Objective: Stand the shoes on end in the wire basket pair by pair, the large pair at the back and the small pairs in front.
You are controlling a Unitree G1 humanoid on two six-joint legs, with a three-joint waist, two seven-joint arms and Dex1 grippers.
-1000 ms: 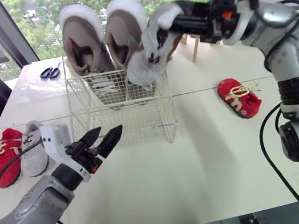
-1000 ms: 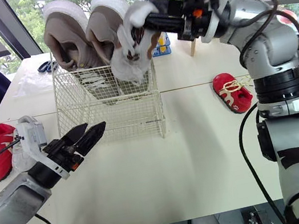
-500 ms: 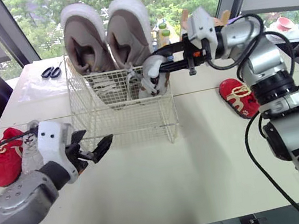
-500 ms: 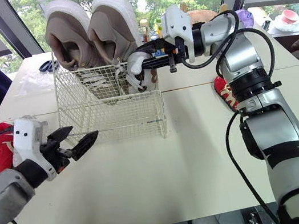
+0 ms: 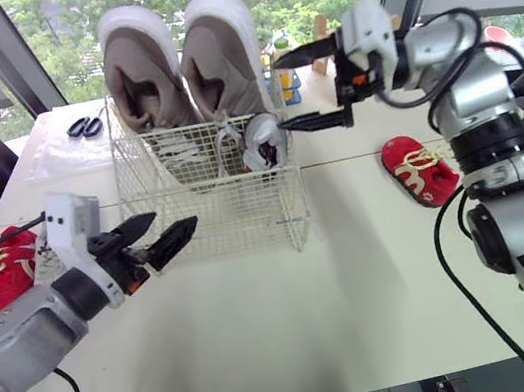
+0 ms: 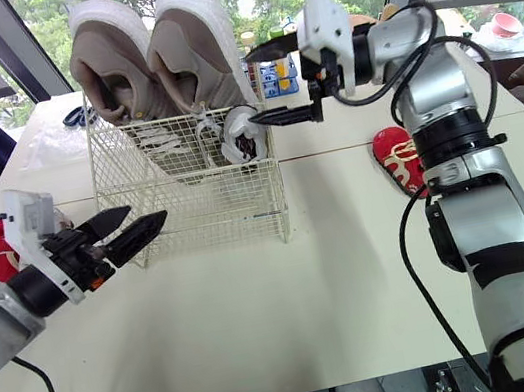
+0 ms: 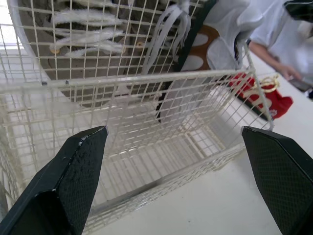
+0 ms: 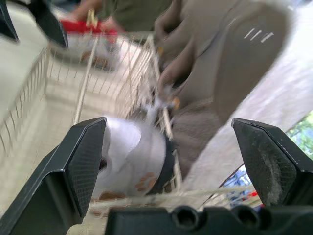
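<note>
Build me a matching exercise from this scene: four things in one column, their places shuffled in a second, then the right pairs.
Things
1. large taupe shoes
2. small white shoe
3. red shoe near the right arm
4. scissors

Places
A. lying on the table, right of the wire basket
B. standing on end at the basket's back
C. flat on the table beyond the basket's left rear corner
D. inside the basket on its right side, by the open right gripper

Pairs: 1-B, 2-D, 3-A, 4-C.
</note>
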